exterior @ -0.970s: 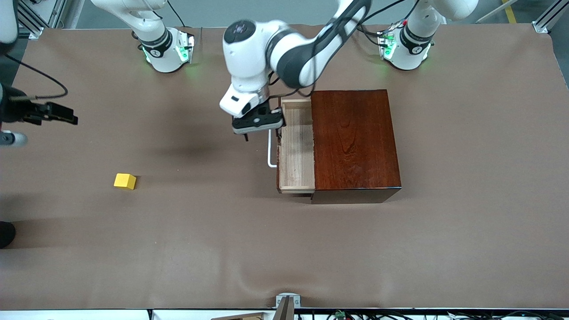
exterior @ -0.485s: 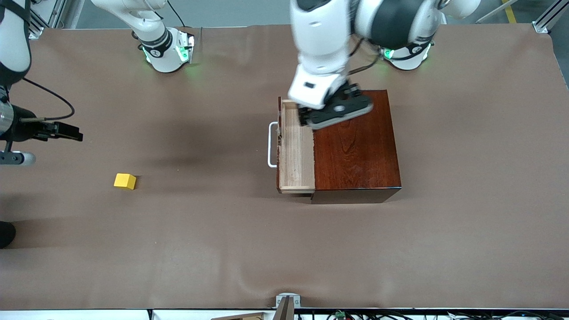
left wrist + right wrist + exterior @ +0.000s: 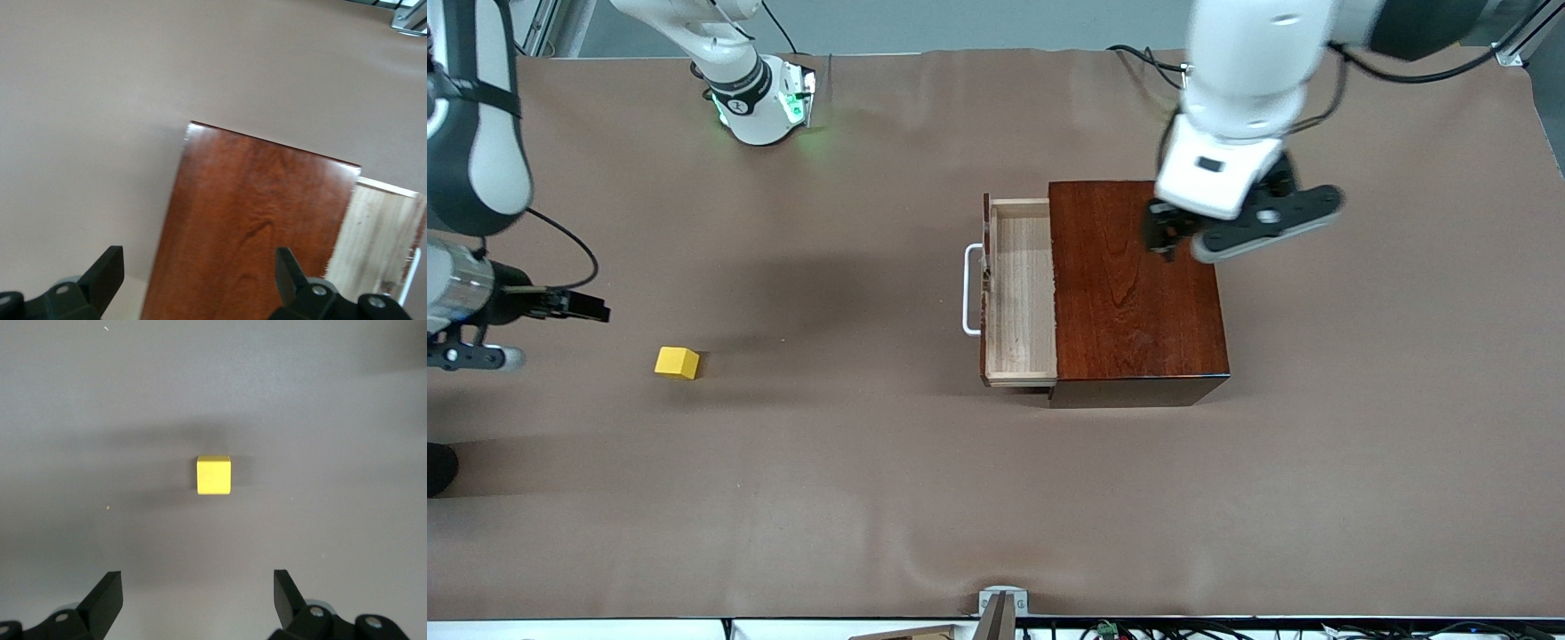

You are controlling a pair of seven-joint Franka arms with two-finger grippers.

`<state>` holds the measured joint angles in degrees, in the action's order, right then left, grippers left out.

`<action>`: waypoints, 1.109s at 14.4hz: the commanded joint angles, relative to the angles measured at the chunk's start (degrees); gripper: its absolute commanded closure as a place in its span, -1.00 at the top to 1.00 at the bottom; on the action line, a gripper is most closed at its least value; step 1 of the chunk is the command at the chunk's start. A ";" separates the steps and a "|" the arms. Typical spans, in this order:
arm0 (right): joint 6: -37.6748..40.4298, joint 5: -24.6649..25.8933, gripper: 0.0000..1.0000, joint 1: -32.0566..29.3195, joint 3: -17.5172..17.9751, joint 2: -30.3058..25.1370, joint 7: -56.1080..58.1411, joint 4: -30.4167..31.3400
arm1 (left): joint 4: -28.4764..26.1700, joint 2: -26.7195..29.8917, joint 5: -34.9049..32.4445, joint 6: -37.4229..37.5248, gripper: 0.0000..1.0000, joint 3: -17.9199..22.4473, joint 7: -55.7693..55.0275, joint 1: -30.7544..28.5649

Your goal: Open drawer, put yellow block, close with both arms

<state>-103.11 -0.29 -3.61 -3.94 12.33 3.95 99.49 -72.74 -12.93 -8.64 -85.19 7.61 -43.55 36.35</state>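
Observation:
The drawer [image 3: 1021, 293] stands pulled open from the reddish-brown box [image 3: 1138, 284], its pale tray empty and its white handle [image 3: 967, 289] toward the right arm's end. My left gripper [image 3: 1232, 233] hangs open and empty over the box's edge at the left arm's end. The left wrist view shows the box top [image 3: 253, 227] between the gripper's [image 3: 198, 277] wide fingers, with the tray [image 3: 377, 240] beside it. The yellow block [image 3: 677, 363] lies on the table. My right gripper [image 3: 591, 309] is open above the table close to it. The right wrist view shows the block [image 3: 213, 475] ahead of the gripper [image 3: 198, 593].
The brown table cover [image 3: 871, 498] is bare around the block and the box. A metal bracket [image 3: 1000, 603] sits at the table's edge nearest the camera. The arms' green-lit bases [image 3: 760, 102] stand along the top.
My left gripper has left the drawer handle and swung across the box top toward the left arm's end. My right gripper has come closer to the yellow block. The drawer stays open.

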 commanded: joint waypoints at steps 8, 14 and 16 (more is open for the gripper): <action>-17.55 -0.24 1.00 -1.22 0.77 2.52 -0.34 12.56 | -11.28 12.22 0.29 0.55 1.00 -0.67 21.21 -14.01; -29.15 -0.50 1.00 -2.02 0.86 6.13 -0.34 17.48 | -14.01 15.56 4.33 0.12 1.00 -0.67 35.18 -23.94; -32.32 -0.68 1.00 -1.93 0.86 7.01 -0.43 19.06 | -13.31 15.04 4.59 0.12 1.00 -0.41 39.22 -25.00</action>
<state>-132.63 -0.39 -4.30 -4.09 18.95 3.93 116.82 -85.22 1.26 -4.95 -84.95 7.66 -7.68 12.21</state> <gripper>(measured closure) 0.000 0.000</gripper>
